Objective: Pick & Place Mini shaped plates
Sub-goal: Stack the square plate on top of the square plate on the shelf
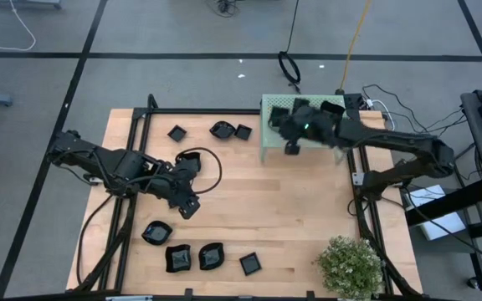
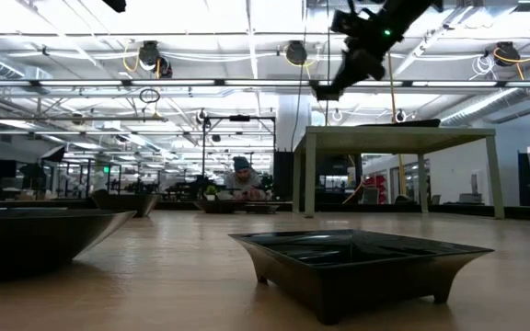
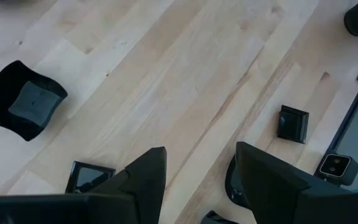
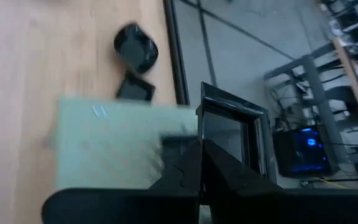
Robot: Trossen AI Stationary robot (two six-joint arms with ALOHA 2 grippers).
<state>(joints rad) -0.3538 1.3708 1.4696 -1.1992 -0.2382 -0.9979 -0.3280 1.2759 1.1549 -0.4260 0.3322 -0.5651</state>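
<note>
A square plate [image 4: 229,134] stands on edge, pinched in my right gripper [image 4: 201,149], which is clamped on its rim so it hangs over the pale green stand [image 4: 104,149] below. My left gripper [image 3: 197,168] waits with fingers spread above the loose plates [image 3: 23,99].

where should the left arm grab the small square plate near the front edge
Take the square plate by its raised rim, coming straight down from above with one finger inside the well and one outside a flat side. It sits upright and apart from the rounder plate beside it, so the outer sides look free. The open left end effector hovers nearby.
</note>
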